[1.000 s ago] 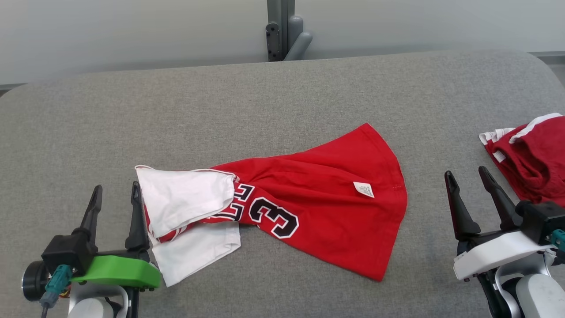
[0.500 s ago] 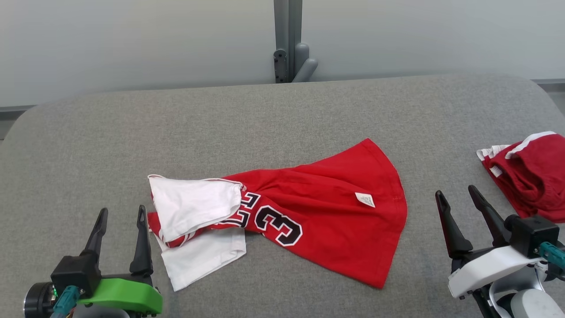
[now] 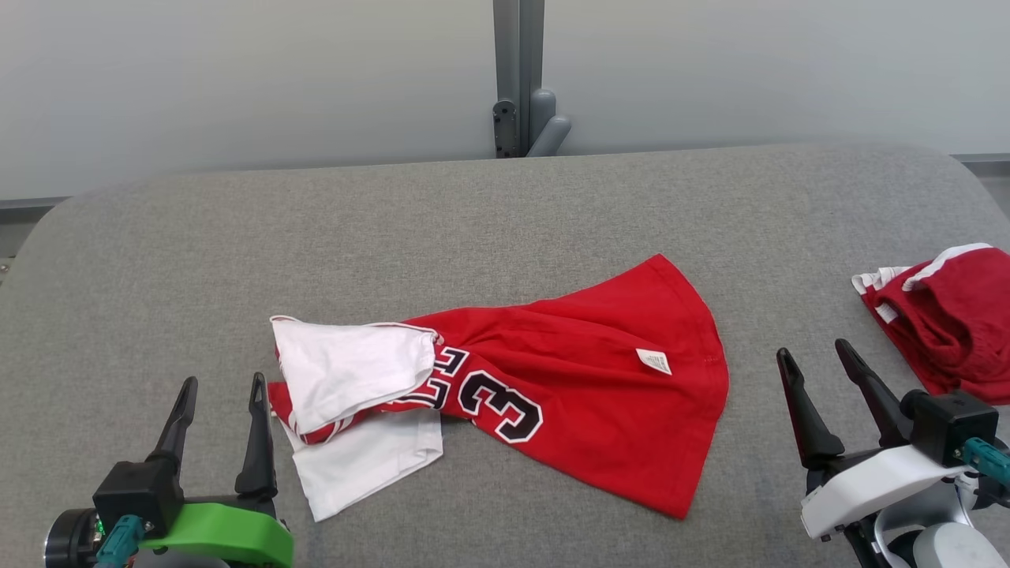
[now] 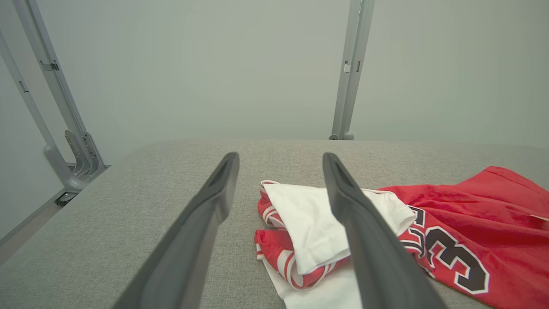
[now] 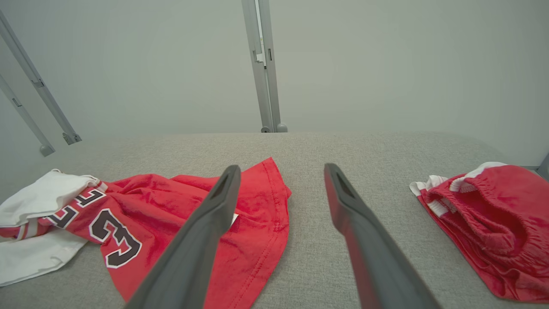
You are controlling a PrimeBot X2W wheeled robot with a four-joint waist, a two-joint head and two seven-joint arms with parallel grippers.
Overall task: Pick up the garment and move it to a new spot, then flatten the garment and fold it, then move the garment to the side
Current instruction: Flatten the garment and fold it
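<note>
The garment is a red jersey with white sleeves and a black number, lying twisted and bunched across the middle of the grey table. Its white sleeves point toward my left side, its red hem toward the right. My left gripper stands open at the lower left, just left of the sleeves, holding nothing. In the left wrist view the garment lies ahead and right of the left gripper. My right gripper is open at the lower right, clear of the hem. The right wrist view shows the garment to the left of the right gripper.
A second red garment with white trim lies crumpled at the table's right edge, close beside my right gripper; it also lies right of the fingers as a red bundle. A grey metal post stands behind the table against a pale wall.
The head camera has tilted, so the whole picture sits lower. Both grippers stay open and empty beside the garment, which has not moved on the table.
</note>
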